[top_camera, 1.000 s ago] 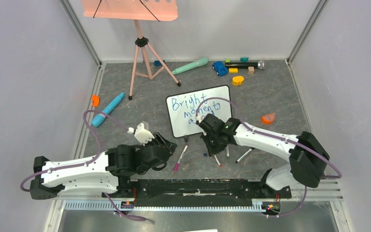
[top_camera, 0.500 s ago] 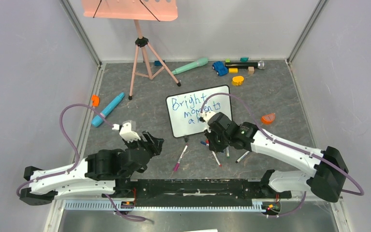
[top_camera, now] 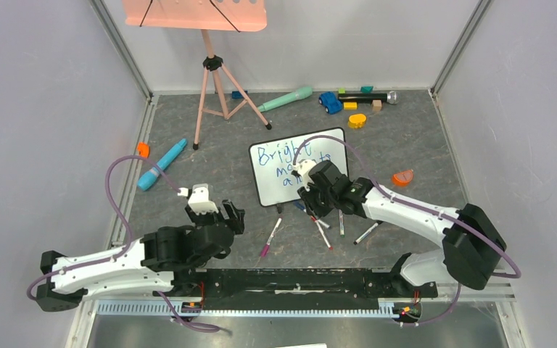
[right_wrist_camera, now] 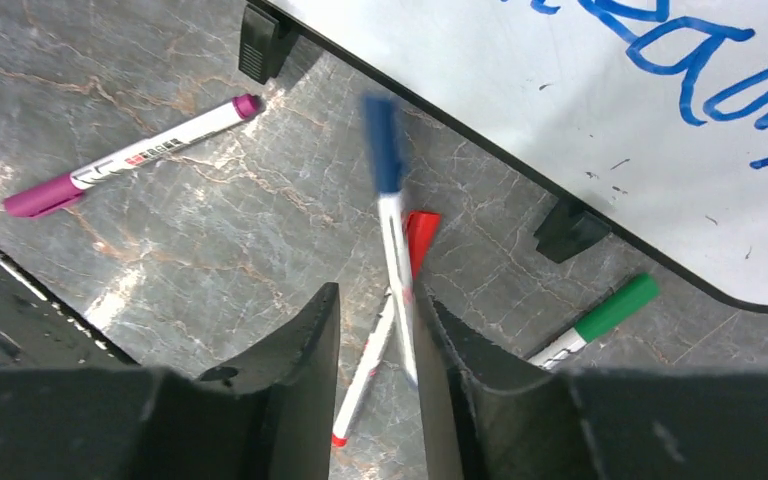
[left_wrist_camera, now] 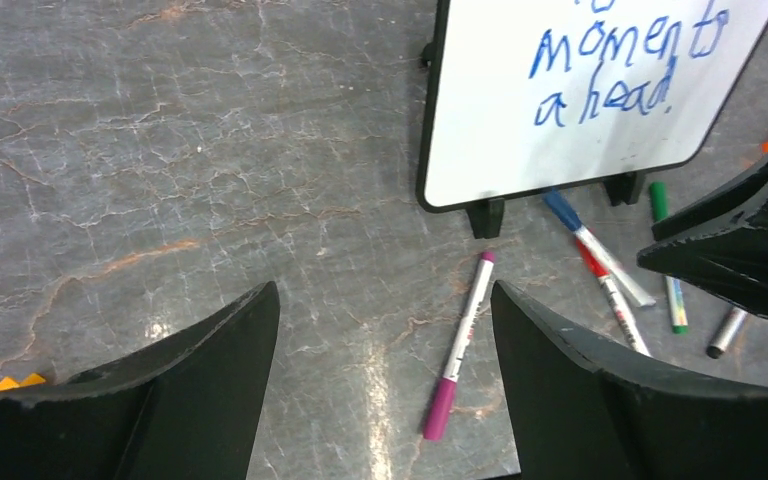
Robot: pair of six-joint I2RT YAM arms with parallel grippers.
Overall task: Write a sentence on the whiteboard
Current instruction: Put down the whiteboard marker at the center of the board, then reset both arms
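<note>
**A:** Whiteboard [top_camera: 270, 181] position?

**B:** Middle of the table [top_camera: 210, 167], on its black feet. The left wrist view shows the blue sentence [left_wrist_camera: 610, 70] as "moments ahead".

**A:** Grippers?

**B:** Left gripper [left_wrist_camera: 382, 300] is spread wide, nothing between. Right gripper [right_wrist_camera: 377, 295] is narrowly parted by the board's lower edge. A blue marker [right_wrist_camera: 385, 150] is below the fingers, touching neither.
</note>
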